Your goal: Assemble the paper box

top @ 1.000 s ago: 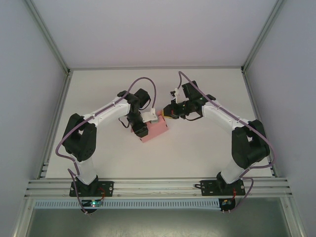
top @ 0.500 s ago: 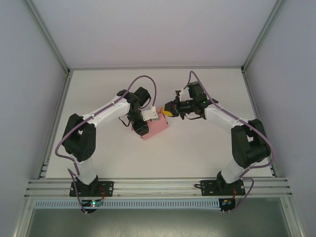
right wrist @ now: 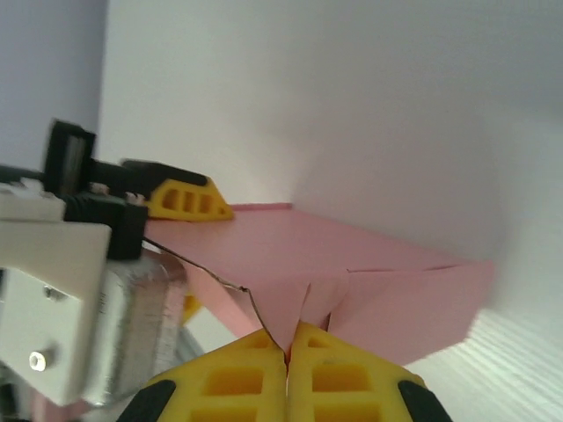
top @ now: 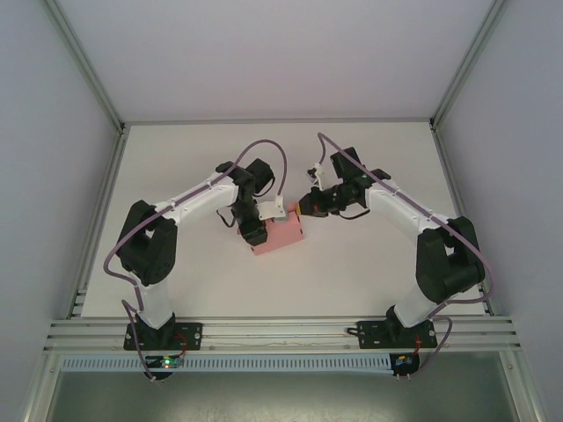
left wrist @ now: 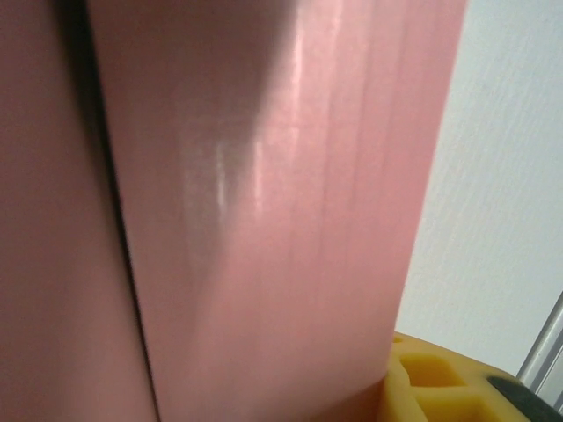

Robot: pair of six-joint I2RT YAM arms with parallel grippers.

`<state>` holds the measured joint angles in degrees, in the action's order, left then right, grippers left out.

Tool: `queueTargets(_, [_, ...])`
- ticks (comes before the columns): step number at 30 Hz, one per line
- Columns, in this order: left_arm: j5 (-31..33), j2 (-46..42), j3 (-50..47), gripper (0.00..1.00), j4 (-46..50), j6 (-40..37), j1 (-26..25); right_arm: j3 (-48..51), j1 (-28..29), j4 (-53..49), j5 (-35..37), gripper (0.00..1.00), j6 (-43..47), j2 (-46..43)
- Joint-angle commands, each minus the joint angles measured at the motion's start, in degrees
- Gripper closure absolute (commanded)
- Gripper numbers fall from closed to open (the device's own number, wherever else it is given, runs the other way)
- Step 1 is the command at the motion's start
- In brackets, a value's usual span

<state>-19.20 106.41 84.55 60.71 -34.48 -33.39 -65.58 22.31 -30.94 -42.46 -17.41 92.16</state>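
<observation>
Top external camera: fixed above and behind the arm bases (top: 163,336), looking down on the bench (top: 176,167) from well back, bases at 6 o'clock. Left wrist camera: hard against the paper box (left wrist: 264,220), focus soft. Right wrist camera: close, looking past the right gripper (right wrist: 288,347) at 6 o'clock. All three views share the paper box.

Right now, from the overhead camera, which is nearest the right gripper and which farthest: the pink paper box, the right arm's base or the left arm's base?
From the right gripper:
1. The paper box, right at its tips, mid-table.
2. The right arm's base, near edge, right side.
3. The left arm's base, near edge, left side.
</observation>
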Motion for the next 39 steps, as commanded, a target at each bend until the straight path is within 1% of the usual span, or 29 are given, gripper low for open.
queueTargets(1, [-1.73, 1.34, 3.52, 0.67, -3.84, 0.94, -0.1, 3.7, 3.96, -6.0, 6.07, 1.0, 10.15, -0.07])
queueTargets(3, [-1.38, 1.43, 3.83, 0.67, -4.08, 1.37, -0.11, 5.24, 5.2, -4.01, 8.89, 1.0, 11.12, -1.02])
queueTargets(7, [-0.81, 1.63, 4.66, 0.67, -5.34, 3.98, -0.02, 8.31, 7.28, -1.03, 17.78, 1.0, 10.75, -3.52])
queueTargets(12, [-0.63, 1.69, 4.11, 0.67, -7.21, 5.63, -0.01, 14.78, 10.13, 6.68, 20.81, 1.0, 11.17, -5.75])
queueTargets(14, [-0.28, 1.69, 4.06, 0.67, -7.61, 6.16, 0.08, 16.86, 11.11, 8.79, 23.86, 1.0, 10.69, -6.15])
queueTargets(17, [-0.21, 1.28, 3.8, 0.67, -8.89, 7.2, 0.16, 19.02, 12.76, 11.73, 27.5, 1.0, 10.45, -7.22])
queueTargets(20, [-0.78, 0.5, 3.62, 0.64, -9.94, 7.93, 0.17, 19.92, 12.99, 14.25, 29.2, 1.0, 9.16, -8.7])
queueTargets(21, [-0.75, 0.1, 3.54, 0.62, -10.37, 8.24, 0.16, 20.12, 13.18, 14.76, 29.97, 1.0, 9.15, -9.3])
queueTargets(23, [-0.36, -0.95, 3.43, 0.62, -11.17, 9.06, 0.16, 21.11, 13.82, 15.61, 32.04, 1.0, 9.79, -10.78])
queueTargets(24, [0.05, -1.12, 3.38, 0.59, -11.69, 9.52, 0.16, 21.83, 14.07, 16.03, 32.32, 1.0, 9.77, -11.39])
queueTargets(26, [0.91, -1.89, 3.42, 0.57, -12.27, 10.28, 0.24, 23.74, 14.46, 17.93, 30.99, 1.0, 9.76, -12.24])
queueTargets(27, [1.06, -2.07, 3.42, 0.51, -12.52, 10.59, 0.3, 24.56, 14.84, 18.7, 31.27, 1.0, 9.36, -12.3])
queueTargets(29, [1.15, -2.42, 3.76, 0.46, -12.89, 11.43, 0.3, 24.48, 15.76, 18.15, 34.09, 1.0, 7.91, -11.39])
queueTargets(30, [1.37, -2.52, 3.96, 0.39, -12.86, 11.7, 0.25, 24.3, 16.45, 17.93, 35.57, 1.0, 7.44, -11.04])
queueTargets(31, [1.62, -2.5, 4.3, 0.37, -12.98, 12.23, 0.26, 24.23, 17.16, 18.01, 37.31, 1.0, 6.97, -10.87])
queueTargets(34, [1.97, -2.52, 5.31, 0.31, -12.9, 13.11, 0.23, 23.88, 17.69, 19.07, 38.4, 1.0, 4.99, -11.07])
queueTargets(36, [1.96, -2.59, 6.04, 0.24, -12.42, 13.54, 0.25, 23.16, 17.68, 18.79, 39.55, 1.0, 3.54, -11.3])
queueTargets(39, [2.24, -3.32, 6.24, 0.23, -11.75, 13.64, 0.25, 21.51, 17.64, 18.17, 39.84, 1.0, 1.93, -11.07])
